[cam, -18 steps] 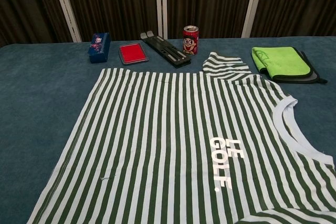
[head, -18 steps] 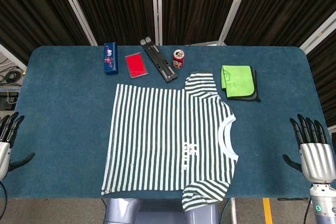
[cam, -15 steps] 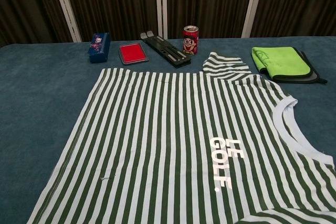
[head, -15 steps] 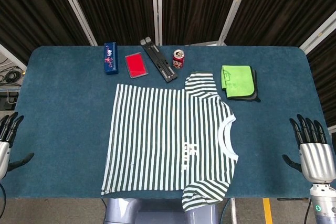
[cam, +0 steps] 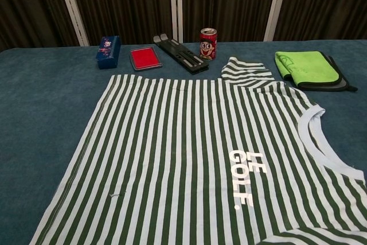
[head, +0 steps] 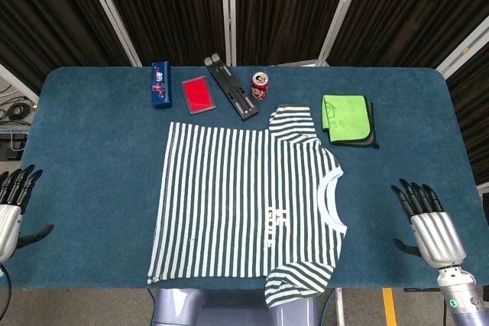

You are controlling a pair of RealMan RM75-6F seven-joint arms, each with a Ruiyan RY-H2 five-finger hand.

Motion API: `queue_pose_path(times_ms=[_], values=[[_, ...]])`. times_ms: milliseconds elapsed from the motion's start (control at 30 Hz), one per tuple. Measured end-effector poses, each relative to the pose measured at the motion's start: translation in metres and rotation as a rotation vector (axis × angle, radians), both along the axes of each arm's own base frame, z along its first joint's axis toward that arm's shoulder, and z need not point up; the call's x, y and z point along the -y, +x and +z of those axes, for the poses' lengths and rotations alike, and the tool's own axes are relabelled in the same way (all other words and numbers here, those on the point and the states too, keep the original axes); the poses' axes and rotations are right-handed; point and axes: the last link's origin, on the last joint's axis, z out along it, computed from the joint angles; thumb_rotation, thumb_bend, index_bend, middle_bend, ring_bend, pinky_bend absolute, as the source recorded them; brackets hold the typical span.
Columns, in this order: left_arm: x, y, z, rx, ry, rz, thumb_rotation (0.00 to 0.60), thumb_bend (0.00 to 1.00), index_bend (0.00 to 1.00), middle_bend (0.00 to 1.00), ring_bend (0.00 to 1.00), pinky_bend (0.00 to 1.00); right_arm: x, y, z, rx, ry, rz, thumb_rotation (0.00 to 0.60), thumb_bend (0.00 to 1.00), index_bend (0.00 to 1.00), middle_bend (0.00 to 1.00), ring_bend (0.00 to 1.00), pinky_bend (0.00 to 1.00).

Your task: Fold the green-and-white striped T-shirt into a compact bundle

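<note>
Head view: we see the right hand [head: 432, 230] has come in toward the table [head: 92, 150] compared with half a second ago, when it sat further out at the right edge; its fingers are spread and it holds nothing. The left hand [head: 11, 211] has barely shifted, sits at the left edge, fingers apart, thumb out, empty too. Neither hand shows in the chest view.

The T-shirt [head: 248, 200] lies flat and unfolded in the middle of the table, collar toward the robot's right, hem toward its left. The far sleeve [head: 294, 121] is tucked up near the can [head: 260, 85]; the near sleeve hangs over the front table edge. The shirt has not moved.

We read this as the start of the reach: nothing folded yet, right hand closing in on the collar side. It is well apart from the cloth, so no grasp is in play.

Along the far edge: blue box [head: 160, 84], red pad [head: 198, 95], black stand [head: 231, 86], green cloth [head: 346, 118] on a dark one. All clear of the shirt, as is the can, near the far sleeve.
</note>
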Motion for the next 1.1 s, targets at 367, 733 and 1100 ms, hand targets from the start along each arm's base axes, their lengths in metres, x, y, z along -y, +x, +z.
queue_pose_path(times_ms=[367,733,1100], values=[[-0.004,-0.001,-0.002,-0.002,-0.003,0.015,0.600,0.00,0.00,0.00,0.00,0.00,-0.012,-0.008,-0.045,0.015,0.383,0.210,0.600,0.00,0.33,0.01,0.00,0.00],[-0.005,0.000,0.001,0.010,0.007,0.015,0.600,0.00,0.00,0.00,0.00,0.00,-0.008,-0.011,-0.078,-0.048,0.451,0.374,0.600,0.00,0.39,0.00,0.00,0.00],[-0.008,0.001,0.005,0.028,0.018,0.018,0.600,0.00,0.00,0.00,0.00,0.00,0.002,-0.006,-0.107,-0.068,0.441,0.485,0.600,0.00,0.40,0.00,0.00,0.00]])
